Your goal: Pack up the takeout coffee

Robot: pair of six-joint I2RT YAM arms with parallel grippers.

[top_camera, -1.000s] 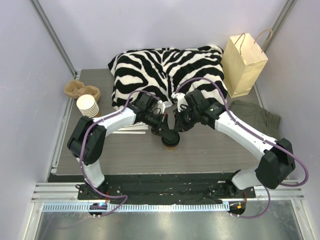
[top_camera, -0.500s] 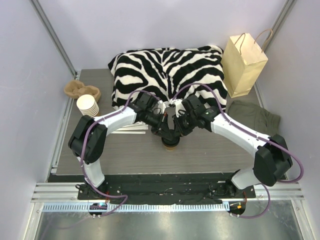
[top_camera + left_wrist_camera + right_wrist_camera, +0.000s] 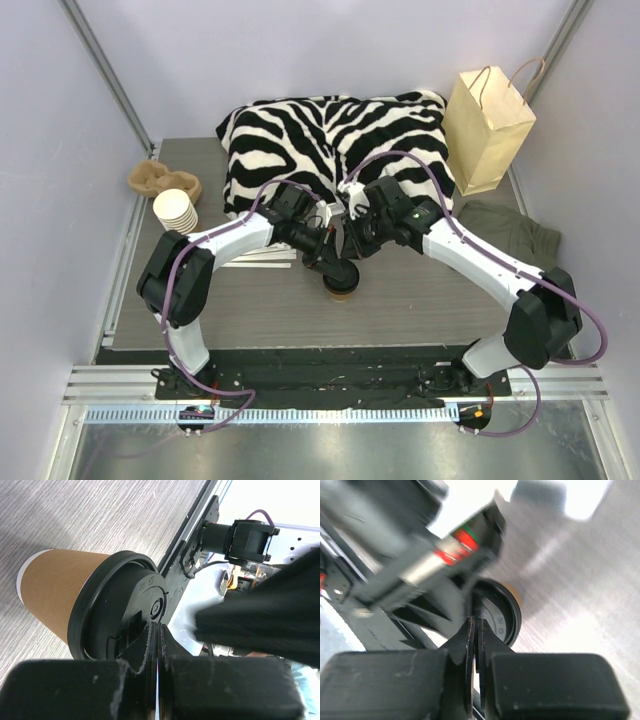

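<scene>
Left jaws are pressed fully together with nothing between them, their tips right at the black lid (image 3: 125, 605) of the takeout coffee (image 3: 60, 585); I can't tell whether they touch it. Right jaws are likewise closed and empty. The right wrist view is blurred, but it shows the lid's rim just beyond their tips. The left wrist view shows the brown cup wall most clearly. The overhead view hides both sets of tips, yet it alone shows the cup standing on the bench (image 3: 430, 300) directly beneath them, and the paper bag (image 3: 487, 125) well away, beyond and to the right of the right jaws.
</scene>
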